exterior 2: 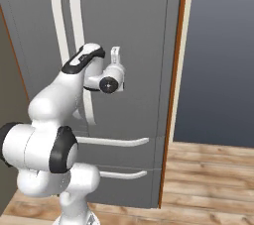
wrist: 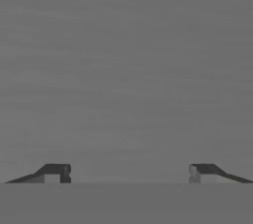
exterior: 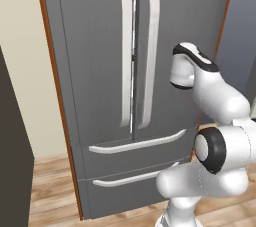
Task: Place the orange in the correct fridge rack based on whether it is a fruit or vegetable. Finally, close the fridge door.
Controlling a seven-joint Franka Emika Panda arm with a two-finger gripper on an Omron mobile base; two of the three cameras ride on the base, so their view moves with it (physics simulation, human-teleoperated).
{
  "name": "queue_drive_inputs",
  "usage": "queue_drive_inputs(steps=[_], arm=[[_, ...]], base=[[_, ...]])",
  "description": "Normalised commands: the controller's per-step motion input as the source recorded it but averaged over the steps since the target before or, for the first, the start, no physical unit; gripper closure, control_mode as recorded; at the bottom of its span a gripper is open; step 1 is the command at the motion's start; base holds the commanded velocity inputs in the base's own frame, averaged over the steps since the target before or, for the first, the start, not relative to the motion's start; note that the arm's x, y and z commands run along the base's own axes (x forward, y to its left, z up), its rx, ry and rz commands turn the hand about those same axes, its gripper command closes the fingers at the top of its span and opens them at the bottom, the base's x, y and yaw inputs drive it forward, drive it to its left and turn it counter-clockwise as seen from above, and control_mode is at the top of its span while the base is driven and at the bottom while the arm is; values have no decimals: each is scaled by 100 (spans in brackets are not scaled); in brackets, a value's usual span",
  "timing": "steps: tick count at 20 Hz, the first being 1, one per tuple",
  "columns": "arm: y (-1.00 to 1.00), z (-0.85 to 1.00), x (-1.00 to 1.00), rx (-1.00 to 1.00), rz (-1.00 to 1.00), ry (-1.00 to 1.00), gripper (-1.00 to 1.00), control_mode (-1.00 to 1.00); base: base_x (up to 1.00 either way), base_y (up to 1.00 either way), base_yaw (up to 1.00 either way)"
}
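Right now your claw [wrist: 128,173] is spread wide with nothing between its tips, facing the tall grey steel fridge's [exterior: 100,46] shut door at twelve o'clock.

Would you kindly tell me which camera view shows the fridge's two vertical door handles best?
The left base view: both vertical door handles run full length, unobstructed, either side of the shut doors' seam. In the right base view the arm covers their lower part. The hand view shows plain grey door surface.

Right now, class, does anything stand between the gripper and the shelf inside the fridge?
Yes. Both upper fridge doors are shut, so they block the way in. The gripper is open and empty, facing the grey door surface up close, beside the right door's handle.
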Motion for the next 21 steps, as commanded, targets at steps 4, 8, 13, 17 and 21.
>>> queue_drive_inputs(steps=[4,8,13,17,21], arm=[[4,15,39,0,-26,13,-100,-100],[2,11,36,0,-25,12,-100,-100],[0,7,30,0,-21,15,-100,-100],[0,10,10,0,-16,15,-100,-100],[0,16,0,0,-12,8,-100,-100]], base=[[0,0,0],[0,0,0],[0,0,0],[0,0,0],[0,0,0]])
